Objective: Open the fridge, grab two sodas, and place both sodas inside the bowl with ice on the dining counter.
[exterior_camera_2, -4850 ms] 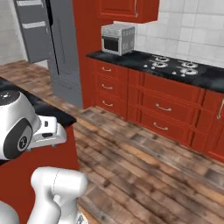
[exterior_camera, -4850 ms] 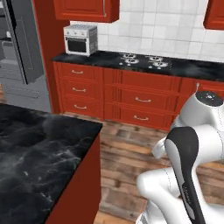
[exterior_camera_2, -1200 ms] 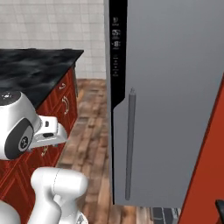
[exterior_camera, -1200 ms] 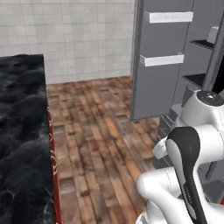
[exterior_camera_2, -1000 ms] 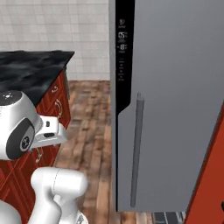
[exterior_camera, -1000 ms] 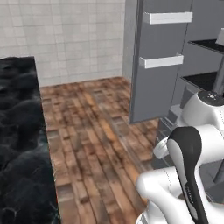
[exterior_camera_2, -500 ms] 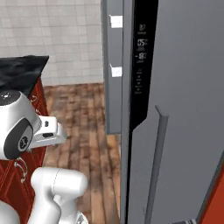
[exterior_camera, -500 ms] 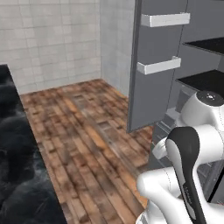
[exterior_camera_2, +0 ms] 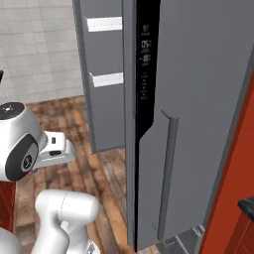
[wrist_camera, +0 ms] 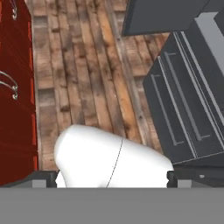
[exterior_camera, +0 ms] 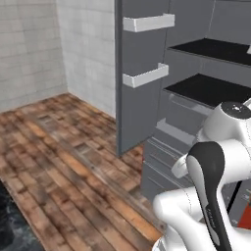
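Already the fridge [exterior_camera: 196,98] stands with its left door [exterior_camera: 137,93] swung out toward the room, so the inside is open to the arm; this is the step that makes the cans reachable at all. On the inner face of that door two white bins [exterior_camera: 147,49] sit one above the other, and behind them two dark shelves [exterior_camera: 211,68] run across the inside, with grey drawers [exterior_camera: 166,162] below. No red can is visible on the shelves or in the bins from here, so I cannot say where the sodas are; they may be deeper inside or higher than the cameras see.

The arm is folded low and close to its own body in front of the fridge, a carrying posture for driving rather than for reaching. The hand camera looks down at the wooden floor [wrist_camera: 87,78], with the fridge drawers on one side and a red cabinet [wrist_camera: 15,87] on the other. The claw is spread fully and holds nothing.

In the right base view, the right fridge door [exterior_camera_2: 198,124] is open too, with its dark control strip [exterior_camera_2: 147,74] and a long bar handle [exterior_camera_2: 166,173]. Beside it is a red cabinet side [exterior_camera_2: 233,173].

My judgement is that the open left door itself is the main obstacle: it stands out beside the fridge opening, and the arm must unfold between it and the shelves without striking its edge or the bins.
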Available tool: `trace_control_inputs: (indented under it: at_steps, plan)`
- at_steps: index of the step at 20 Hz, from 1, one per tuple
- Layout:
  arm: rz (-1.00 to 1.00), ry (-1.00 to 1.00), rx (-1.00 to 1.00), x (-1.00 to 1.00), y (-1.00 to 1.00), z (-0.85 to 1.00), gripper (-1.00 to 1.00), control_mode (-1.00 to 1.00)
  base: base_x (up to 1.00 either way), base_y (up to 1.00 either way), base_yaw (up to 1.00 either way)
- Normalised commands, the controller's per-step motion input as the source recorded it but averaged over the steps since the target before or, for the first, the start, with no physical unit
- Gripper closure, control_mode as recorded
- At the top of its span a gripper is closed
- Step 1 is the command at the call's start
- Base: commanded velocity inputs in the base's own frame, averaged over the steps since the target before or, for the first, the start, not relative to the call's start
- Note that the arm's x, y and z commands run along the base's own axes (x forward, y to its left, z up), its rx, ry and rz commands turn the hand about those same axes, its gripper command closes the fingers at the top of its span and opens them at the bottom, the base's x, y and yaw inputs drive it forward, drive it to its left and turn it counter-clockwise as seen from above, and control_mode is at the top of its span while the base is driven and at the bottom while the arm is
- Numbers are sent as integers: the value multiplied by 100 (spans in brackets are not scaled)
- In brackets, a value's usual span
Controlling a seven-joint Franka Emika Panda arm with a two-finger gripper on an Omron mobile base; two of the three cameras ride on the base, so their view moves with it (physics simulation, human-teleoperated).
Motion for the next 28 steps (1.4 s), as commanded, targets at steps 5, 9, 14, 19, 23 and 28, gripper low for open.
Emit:
trace_control_inputs:
  at_steps: [5, 9, 14, 19, 23, 28]
  plan:
    - [0, 0, 0, 0, 0, 0, -100, 100, 29, 49, -49]
    - [0, 0, 0, 0, 0, 0, -100, 100, 41, 67, -46]
    - [0, 0, 0, 0, 0, 0, -100, 100, 43, 93, -27]
    - [0, 0, 0, 0, 0, 0, -100, 100, 57, 78, -9]
    - [0, 0, 0, 0, 0, 0, -100, 100, 77, 49, 0]
    - [0, 0, 0, 0, 0, 0, -100, 100, 56, 79, -19]
